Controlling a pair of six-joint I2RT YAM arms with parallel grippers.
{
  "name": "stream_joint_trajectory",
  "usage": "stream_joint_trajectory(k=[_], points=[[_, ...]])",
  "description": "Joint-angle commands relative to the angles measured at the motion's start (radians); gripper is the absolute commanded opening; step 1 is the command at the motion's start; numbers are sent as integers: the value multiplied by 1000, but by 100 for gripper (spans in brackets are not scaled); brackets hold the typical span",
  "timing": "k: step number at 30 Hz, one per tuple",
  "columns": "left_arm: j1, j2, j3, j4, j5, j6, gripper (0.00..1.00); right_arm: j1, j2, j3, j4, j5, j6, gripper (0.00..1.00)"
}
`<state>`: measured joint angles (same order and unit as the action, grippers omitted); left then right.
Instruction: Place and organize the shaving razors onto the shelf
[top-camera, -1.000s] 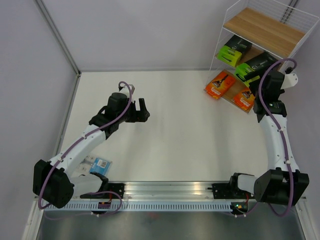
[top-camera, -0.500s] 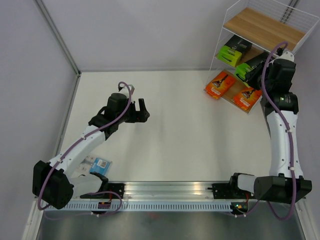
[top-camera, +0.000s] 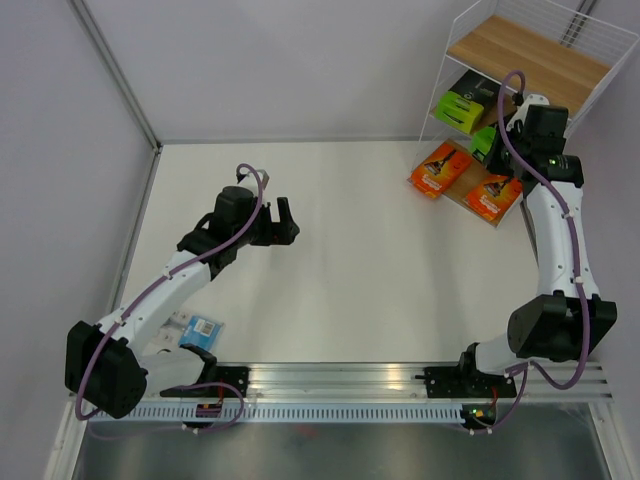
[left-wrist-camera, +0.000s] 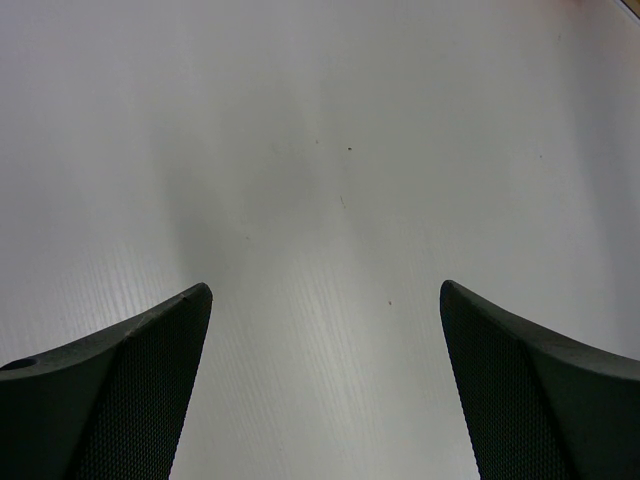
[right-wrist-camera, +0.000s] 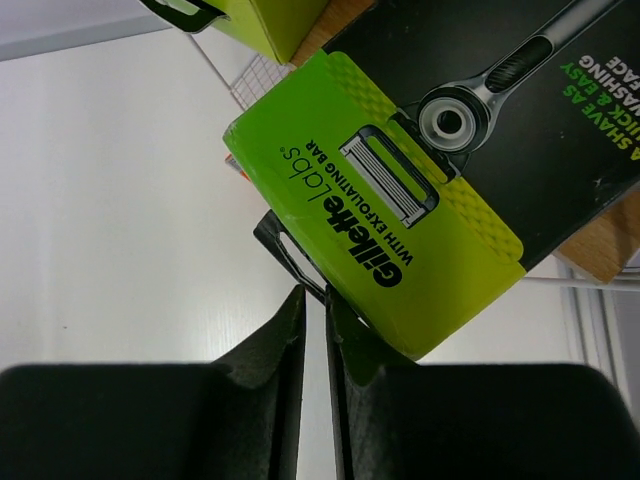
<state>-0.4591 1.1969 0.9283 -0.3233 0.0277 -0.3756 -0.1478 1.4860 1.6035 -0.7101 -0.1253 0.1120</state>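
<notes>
Top external view: the white wire-frame shelf with three stepped light-brown wooden boards (top-camera: 525, 60) stands at the table's far right corner.
- Top board: bare.
- Middle board: two black boxes with lime-green ends, one at the shelf's left side (top-camera: 468, 103), the other (top-camera: 485, 143) just in front of it and largely hidden by the right gripper (top-camera: 508, 128).
- Lowest board: two flat orange cards (top-camera: 440, 168) (top-camera: 493, 197), side by side.
- The clear blister with blue card (top-camera: 197, 327) lies well apart from the shelf, by the left arm's base. The left arm is the nearer one.
- The left gripper (top-camera: 288, 220) hangs over the bare white table (top-camera: 380, 270), well apart from the shelf.

Left wrist view: the left gripper (left-wrist-camera: 325, 288) is spread wide and holds nothing. Below it is only the matte, faintly ribbed table.

Right wrist view: the right gripper (right-wrist-camera: 315, 292) is drawn almost together, leaving a thin slit.
- The nearer box (right-wrist-camera: 375, 220) is glossy card. Its long axis runs away from the fingertips, diagonally up and right onto the board.
- Its lime end is closest to the fingertips, and its black hang tab (right-wrist-camera: 290, 245) meets the slit. Whether the tab is pinched cannot be told.

Judgement: the next move depends on this end-on alignment.
</notes>
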Motion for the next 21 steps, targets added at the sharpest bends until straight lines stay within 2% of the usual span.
stream_joint_trajectory(k=[1, 7, 15, 21], points=[[8, -11, 3, 30, -3, 35, 99, -1, -13, 36, -14, 84, -95, 19], [8, -3, 6, 29, -6, 38, 100, -1, -12, 62, -17, 173, -169, 22], [10, 0, 7, 29, -14, 41, 100, -1, 20, 46, 69, 135, -189, 27], [14, 3, 7, 27, -22, 43, 100, -6, 46, 26, 136, 191, -192, 30]])
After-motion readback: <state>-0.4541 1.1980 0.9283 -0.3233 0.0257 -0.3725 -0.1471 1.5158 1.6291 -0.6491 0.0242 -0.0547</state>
